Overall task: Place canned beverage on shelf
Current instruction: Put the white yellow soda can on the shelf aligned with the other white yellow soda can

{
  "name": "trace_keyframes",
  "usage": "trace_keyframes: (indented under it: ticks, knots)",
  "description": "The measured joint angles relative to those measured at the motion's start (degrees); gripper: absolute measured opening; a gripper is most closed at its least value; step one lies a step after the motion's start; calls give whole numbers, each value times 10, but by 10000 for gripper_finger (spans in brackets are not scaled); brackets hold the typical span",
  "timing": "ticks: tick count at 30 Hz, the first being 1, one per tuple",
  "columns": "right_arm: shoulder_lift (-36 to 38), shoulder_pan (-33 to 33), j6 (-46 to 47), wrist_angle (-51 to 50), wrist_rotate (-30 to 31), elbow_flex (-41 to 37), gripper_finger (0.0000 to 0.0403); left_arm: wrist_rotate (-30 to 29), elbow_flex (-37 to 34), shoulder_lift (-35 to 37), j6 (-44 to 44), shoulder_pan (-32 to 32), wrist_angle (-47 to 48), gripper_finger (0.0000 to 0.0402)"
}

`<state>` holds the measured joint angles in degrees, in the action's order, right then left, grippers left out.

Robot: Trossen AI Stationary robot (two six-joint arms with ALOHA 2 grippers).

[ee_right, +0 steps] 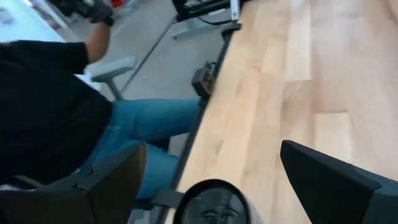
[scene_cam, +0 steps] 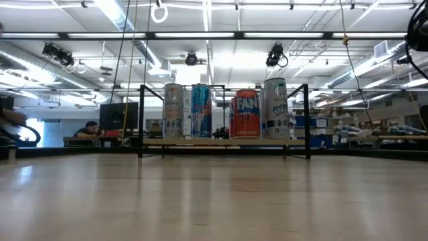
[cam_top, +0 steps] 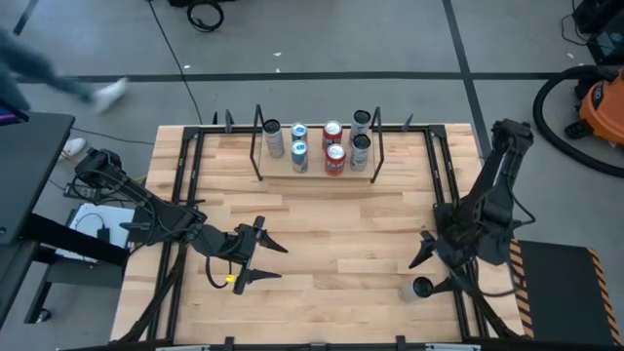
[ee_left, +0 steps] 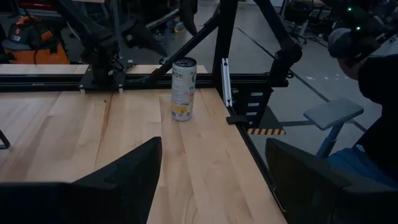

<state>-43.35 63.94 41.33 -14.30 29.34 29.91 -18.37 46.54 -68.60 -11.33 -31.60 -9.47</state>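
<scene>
Tabletop [cam_top: 322, 244]: seven cans on shelf [cam_top: 317, 175], one loose can [cam_top: 421, 289].

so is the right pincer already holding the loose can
No, the right pincer stands open higher than the can, which stands on the table beside and below its fingers, ungripped.

The table [cam_top: 322, 244] is a light-wood plank surface framed by black rails. The shelf [cam_top: 317, 175] stands at its far edge, well ahead of both grippers: a low light-wood board between thin black rod uprights. Seven cans [cam_top: 334, 157] stand upright on the board in two rows, apparently three behind and four in front. One further can [cam_top: 420, 289] stands upright directly on the table, just beside the right gripper [cam_top: 431, 265] and near the table's front edge.
</scene>
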Motion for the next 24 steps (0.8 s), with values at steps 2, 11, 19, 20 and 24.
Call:
trace_keyframes:
  ticks: [2,11,19,20,24]
  knots:
    - [-12,7,1,0,16,0,379,0,0,0,0,0,0,286]
    - [-63,27,67,-17,9,0,379,0,0,0,0,0,0,286]
    - [-87,29,122,-43,-8,0,375,0,0,0,0,0,0,286]
    - [-89,29,131,-43,-15,0,375,0,0,0,0,0,0,286]
    - [-96,29,158,-43,-38,0,374,0,0,0,1,0,0,286]
